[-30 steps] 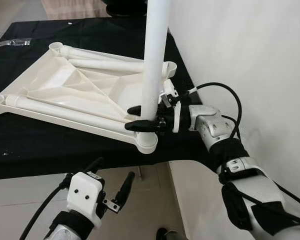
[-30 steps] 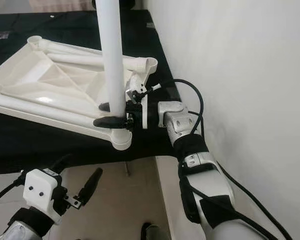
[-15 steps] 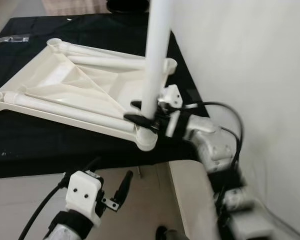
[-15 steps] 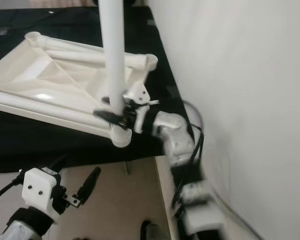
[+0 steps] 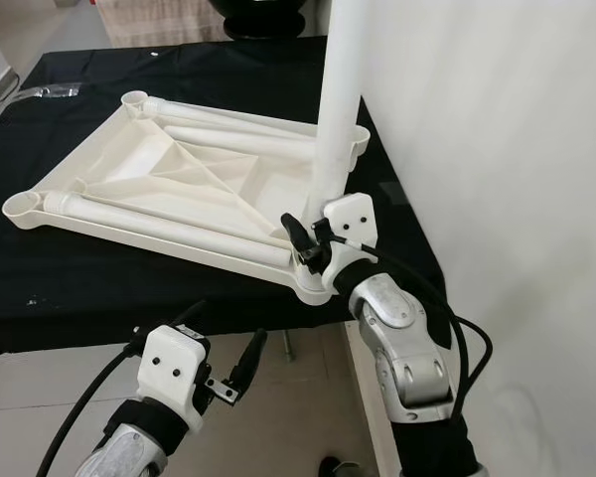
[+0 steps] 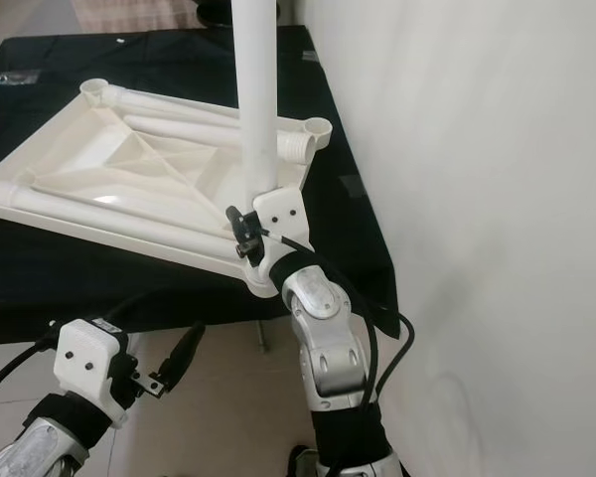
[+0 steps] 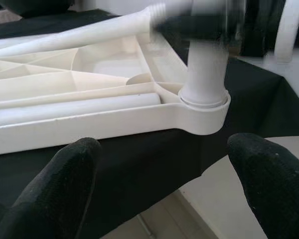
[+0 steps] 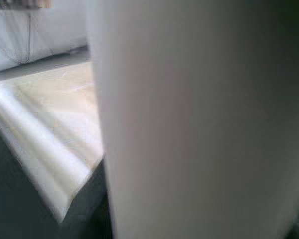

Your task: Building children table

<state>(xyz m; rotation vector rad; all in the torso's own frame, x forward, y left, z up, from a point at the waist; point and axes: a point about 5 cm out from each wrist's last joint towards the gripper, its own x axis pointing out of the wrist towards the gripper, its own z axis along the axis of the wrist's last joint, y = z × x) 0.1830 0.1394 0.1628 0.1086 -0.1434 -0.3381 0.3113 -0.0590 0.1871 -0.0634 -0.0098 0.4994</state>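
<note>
Left eye view: the white plastic tabletop [image 5: 169, 189] is lying upside down on the black-covered bench [image 5: 60, 288], with a white table leg [image 5: 338, 109] standing upright in the corner socket nearest the right hand [image 5: 303, 243]. The right hand is pressing against the base of that leg just above the socket, its black fingers [image 5: 296, 231] closing around the leg. The left hand [image 5: 223, 353] is hanging in front of the bench edge, well apart from the tabletop, its fingers spread wide and holding nothing.

Right eye view: another corner socket [image 6: 316, 128] is sitting beyond the right hand, near the white wall [image 6: 477, 199]; loose legs [image 6: 169, 124] are lying inside the tabletop's underside.

Left wrist view: two black fingertips [image 7: 65, 174] are framing the socket with the leg [image 7: 204, 74] seated in it, ahead of the left hand and not touching it.

Right wrist view: the leg [image 8: 189, 124] is sitting directly against the hand, blurred.
</note>
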